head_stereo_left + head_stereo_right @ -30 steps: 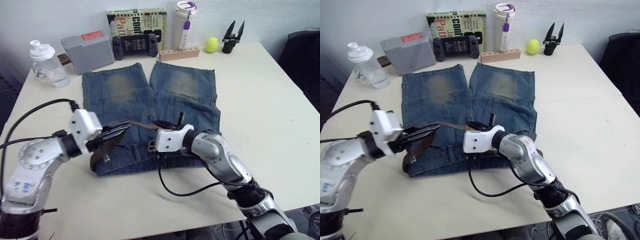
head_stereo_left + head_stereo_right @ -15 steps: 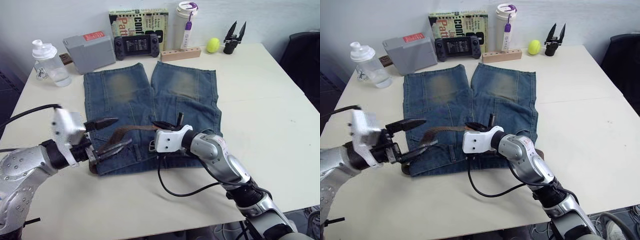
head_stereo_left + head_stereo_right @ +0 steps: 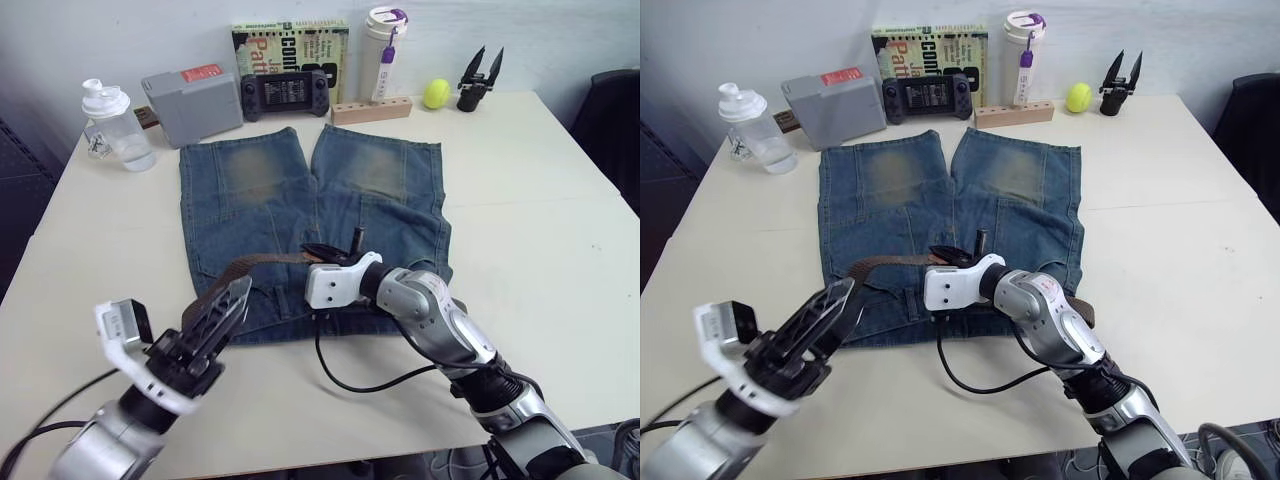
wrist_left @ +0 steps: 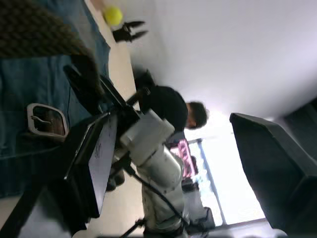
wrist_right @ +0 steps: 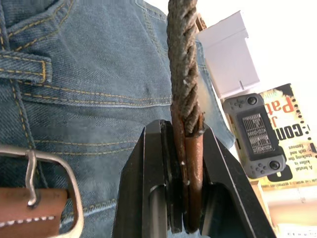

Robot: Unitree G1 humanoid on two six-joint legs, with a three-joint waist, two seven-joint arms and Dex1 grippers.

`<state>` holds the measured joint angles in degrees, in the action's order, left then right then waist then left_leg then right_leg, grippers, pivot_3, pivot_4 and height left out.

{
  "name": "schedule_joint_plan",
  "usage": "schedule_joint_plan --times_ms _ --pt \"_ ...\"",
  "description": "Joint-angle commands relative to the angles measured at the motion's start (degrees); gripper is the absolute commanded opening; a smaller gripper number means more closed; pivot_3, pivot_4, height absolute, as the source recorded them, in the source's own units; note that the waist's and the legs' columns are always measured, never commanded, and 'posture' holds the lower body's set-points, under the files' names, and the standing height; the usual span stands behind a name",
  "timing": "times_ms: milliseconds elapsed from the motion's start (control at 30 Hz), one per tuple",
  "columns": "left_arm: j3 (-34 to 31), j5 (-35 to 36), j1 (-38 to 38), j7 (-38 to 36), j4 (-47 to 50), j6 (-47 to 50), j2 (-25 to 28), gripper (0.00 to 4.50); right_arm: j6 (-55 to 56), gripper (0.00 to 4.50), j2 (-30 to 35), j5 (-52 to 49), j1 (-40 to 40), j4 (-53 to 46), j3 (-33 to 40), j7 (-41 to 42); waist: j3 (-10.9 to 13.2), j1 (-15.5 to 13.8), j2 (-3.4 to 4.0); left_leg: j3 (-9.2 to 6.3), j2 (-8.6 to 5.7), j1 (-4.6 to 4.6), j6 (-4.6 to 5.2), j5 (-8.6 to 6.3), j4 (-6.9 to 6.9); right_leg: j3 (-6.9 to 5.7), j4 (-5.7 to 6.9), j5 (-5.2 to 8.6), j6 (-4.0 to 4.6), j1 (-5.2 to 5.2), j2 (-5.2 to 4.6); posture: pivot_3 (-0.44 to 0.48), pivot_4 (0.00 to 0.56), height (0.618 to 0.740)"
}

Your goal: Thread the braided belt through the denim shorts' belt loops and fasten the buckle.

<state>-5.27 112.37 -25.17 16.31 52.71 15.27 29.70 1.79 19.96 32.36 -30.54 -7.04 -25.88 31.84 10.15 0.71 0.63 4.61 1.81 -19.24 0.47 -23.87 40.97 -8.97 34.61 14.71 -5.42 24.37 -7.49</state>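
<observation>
Here the belt [image 5: 184, 99] is pinched edge-on between the closed fingers of the right gripper [image 3: 335, 249], over the waistband of the shorts [image 3: 310, 200], with the buckle [image 5: 47, 191] lying flat on the denim just beside those fingers. The left gripper [image 3: 222, 312] is held with its fingers wide open at the shorts' near edge, nothing being gripped, and the belt arcs from beside it across to the right gripper.

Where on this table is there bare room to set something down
Widest bare patch: the table between the denim shorts and its right edge. Another lies left of the shorts, below the water bottle. The back edge is crowded: grey box, game controller, book, tumbler, ball.
</observation>
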Motion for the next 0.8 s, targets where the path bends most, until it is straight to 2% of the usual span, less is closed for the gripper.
schedule_joint_plan --times_ms 33,133,233,533,633,767,800 --pt "4.13 0.63 7.39 14.16 0.56 -7.53 -7.11 4.00 2.53 0.00 0.60 1.37 -1.20 -1.56 0.00 -1.15 0.00 -0.04 0.01 0.01 -0.02 0.00 0.00 0.00 0.00 0.02 0.00 0.00 -0.01 0.00 -0.01 0.000 0.150 0.726" --pt "5.44 0.63 13.22 20.29 0.48 -9.53 -11.36 4.00 4.04 0.00 1.53 3.11 -1.03 -1.51 -0.04 -2.01 -0.01 -0.37 -0.01 0.00 0.01 0.00 0.01 0.01 0.05 -0.02 0.02 -0.02 -0.03 -0.03 0.02 0.000 0.150 0.726" --pt "5.67 0.63 14.98 25.16 0.51 -10.68 -14.10 4.00 4.71 0.00 1.81 3.85 -0.73 -1.61 0.13 -2.54 -0.02 -0.45 -0.03 0.00 0.01 0.01 0.02 0.01 0.05 -0.02 0.00 -0.02 -0.03 -0.04 0.01 0.000 0.150 0.726" --pt "4.66 0.63 16.77 28.51 -2.51 -7.86 -16.94 4.00 5.36 0.00 1.29 3.26 -0.56 -2.36 0.27 -2.33 -0.02 -0.64 -0.03 -0.06 0.05 0.00 0.02 0.01 0.05 -0.09 -0.11 -0.02 -0.04 -0.10 0.05 0.000 0.150 0.726" --pt "3.79 0.63 18.13 29.06 -3.74 -7.16 -18.37 3.27 5.60 0.00 1.15 3.20 -0.42 -2.53 0.24 -2.21 -0.02 -0.61 -0.03 -0.12 0.05 0.00 0.02 0.01 0.06 -0.13 -0.16 -0.02 -0.04 -0.16 0.06 0.000 0.150 0.726" --pt "2.38 0.63 19.39 28.75 -4.92 -5.78 -20.11 1.47 5.92 0.00 1.21 3.20 -0.30 -2.69 0.25 -2.28 -0.02 -0.58 -0.03 -0.13 0.05 0.01 0.02 0.01 0.04 -0.15 -0.18 -0.02 -0.04 -0.18 0.07 0.000 0.150 0.726" --pt "2.02 0.63 19.49 28.79 -5.11 -5.40 -20.46 0.86 5.96 0.00 1.25 3.21 -0.26 -2.77 0.31 -2.28 -0.02 -0.58 -0.03 -0.13 0.05 0.01 0.02 0.01 0.04 -0.16 -0.18 -0.02 -0.04 -0.18 0.07 0.000 0.150 0.726"
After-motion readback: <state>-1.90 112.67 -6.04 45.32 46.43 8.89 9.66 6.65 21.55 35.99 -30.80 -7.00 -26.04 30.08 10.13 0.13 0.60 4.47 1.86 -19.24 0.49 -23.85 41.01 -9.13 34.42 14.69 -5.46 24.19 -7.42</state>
